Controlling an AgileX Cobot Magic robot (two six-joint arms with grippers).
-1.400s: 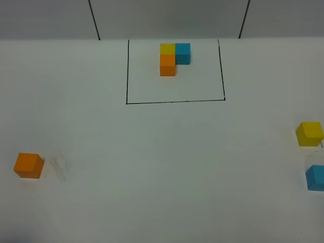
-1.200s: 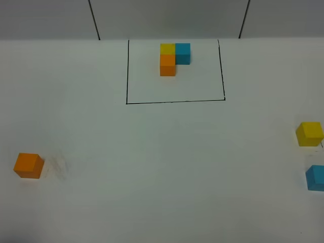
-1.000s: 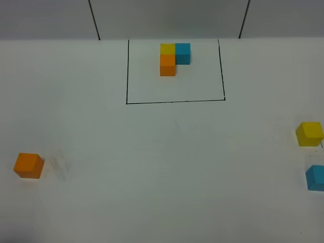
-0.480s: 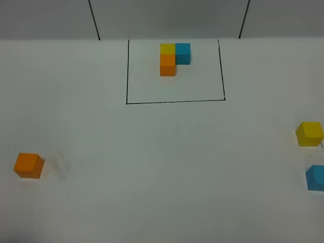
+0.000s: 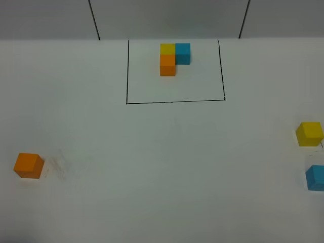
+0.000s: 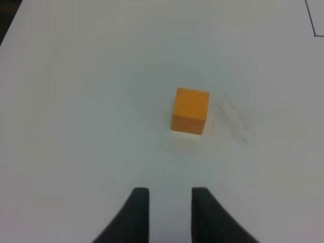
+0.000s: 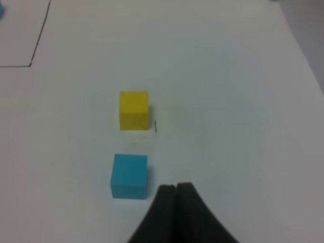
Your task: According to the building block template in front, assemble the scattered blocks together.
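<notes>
The template [image 5: 173,58] is a yellow, blue and orange L of cubes at the back inside a black drawn rectangle [image 5: 175,102]. A loose orange cube [image 5: 28,165] sits at the front left; in the left wrist view [image 6: 190,110] it lies ahead of my left gripper [image 6: 170,195], which is open and empty, a short way off. A loose yellow cube [image 5: 309,133] and a loose blue cube [image 5: 316,177] sit at the right edge. In the right wrist view the yellow cube [image 7: 134,110] and blue cube [image 7: 129,175] lie beside my right gripper [image 7: 175,189], which is shut and empty.
The white table [image 5: 167,167] ends at a grey back wall. A faint smudge [image 5: 61,164] marks the surface right of the orange cube. No arm shows in the high view.
</notes>
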